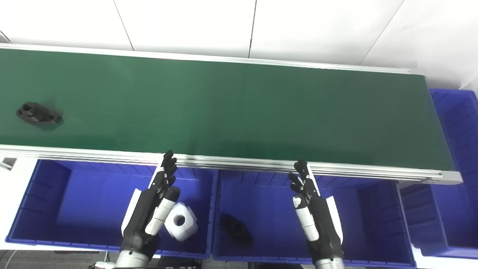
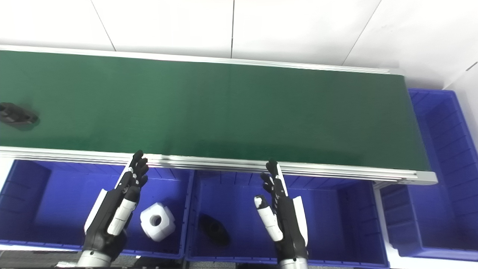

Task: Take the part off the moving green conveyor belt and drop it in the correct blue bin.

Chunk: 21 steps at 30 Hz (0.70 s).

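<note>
A black flat part with holes [image 1: 39, 113] lies on the green conveyor belt [image 1: 231, 108] at the far left; it also shows in the right eye view [image 2: 16, 116]. My left hand [image 1: 151, 211] is open and empty, held over the left blue bin [image 1: 41, 209], fingers pointing toward the belt edge. My right hand [image 1: 315, 216] is open and empty over the middle blue bin [image 1: 373, 224]. A white cube-like part with a hole [image 1: 182, 221] lies in the left bin. A black part [image 1: 236, 228] lies in the middle bin.
A third blue bin [image 1: 457, 157] stands at the belt's right end. The belt's aluminium front rail [image 1: 239, 162] runs just beyond my fingertips. White wall panels stand behind the belt.
</note>
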Each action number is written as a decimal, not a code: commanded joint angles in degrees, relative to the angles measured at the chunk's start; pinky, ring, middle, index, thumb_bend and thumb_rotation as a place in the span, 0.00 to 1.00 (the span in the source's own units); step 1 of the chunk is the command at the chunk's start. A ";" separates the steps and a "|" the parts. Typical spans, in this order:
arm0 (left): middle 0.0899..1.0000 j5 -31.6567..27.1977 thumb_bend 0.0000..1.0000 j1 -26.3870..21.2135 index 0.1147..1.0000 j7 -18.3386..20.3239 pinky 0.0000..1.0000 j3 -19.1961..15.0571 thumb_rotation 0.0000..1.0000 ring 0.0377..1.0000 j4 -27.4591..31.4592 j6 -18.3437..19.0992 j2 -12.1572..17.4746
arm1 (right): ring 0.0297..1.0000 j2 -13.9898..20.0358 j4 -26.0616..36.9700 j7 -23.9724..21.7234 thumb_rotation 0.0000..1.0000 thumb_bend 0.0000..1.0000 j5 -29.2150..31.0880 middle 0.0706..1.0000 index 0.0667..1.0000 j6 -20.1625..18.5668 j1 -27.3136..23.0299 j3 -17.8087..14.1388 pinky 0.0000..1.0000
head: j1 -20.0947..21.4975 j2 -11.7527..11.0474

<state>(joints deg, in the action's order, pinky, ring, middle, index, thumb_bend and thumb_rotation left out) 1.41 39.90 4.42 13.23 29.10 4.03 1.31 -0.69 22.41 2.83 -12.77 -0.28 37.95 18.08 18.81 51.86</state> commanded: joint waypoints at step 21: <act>1.00 -0.74 0.71 0.62 1.00 0.10 1.00 0.08 0.84 1.00 0.94 -1.19 0.16 | 0.92 -0.11 2.49 -0.67 0.91 0.94 0.97 0.96 0.99 1.44 0.44 0.25 0.92 | -0.11 -0.04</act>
<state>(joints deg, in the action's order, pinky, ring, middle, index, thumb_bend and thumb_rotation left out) 1.20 39.91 4.43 13.22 29.09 4.03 1.31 -0.70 22.65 2.74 -12.20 -0.30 37.99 18.08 18.72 51.86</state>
